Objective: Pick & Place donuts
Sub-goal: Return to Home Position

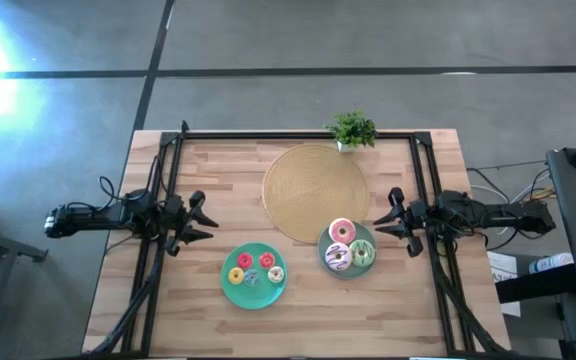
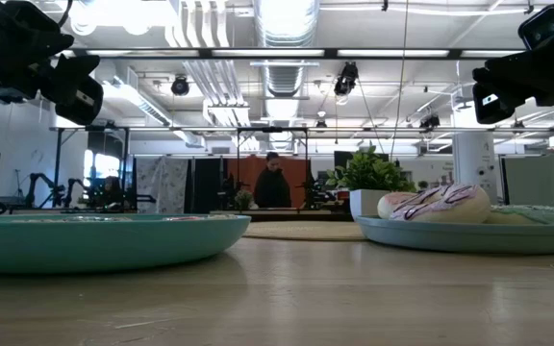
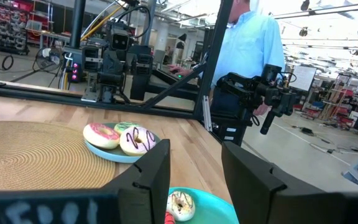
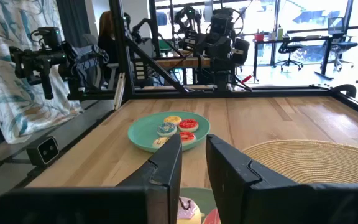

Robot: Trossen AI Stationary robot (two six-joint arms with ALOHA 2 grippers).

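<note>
Three larger donuts lie flat on the grey-blue plate (image 1: 349, 266): pink (image 1: 342, 231), white-purple (image 1: 338, 256) and green (image 1: 364, 252). Several mini donuts rest on the teal plate (image 1: 230, 291), among them a yellow one (image 1: 235, 276), a red one (image 1: 243, 261) and a cream one (image 1: 275, 273). My left gripper (image 1: 200, 222) hovers open to the left of the teal plate. My right gripper (image 1: 393, 215) hovers open just right of the grey-blue plate. The left wrist view shows the larger donuts (image 3: 137, 140) beyond my left gripper (image 3: 194, 180). The right wrist view shows the teal plate (image 4: 143, 138) beyond my right gripper (image 4: 194, 163).
A large tan woven disc (image 1: 315, 192) lies on the table behind both plates. A small potted plant (image 1: 353, 130) stands at the far edge. Black frame rails (image 1: 168, 200) run along the table's left, right and far sides. A person in a light blue shirt (image 3: 250, 43) stands beyond the table.
</note>
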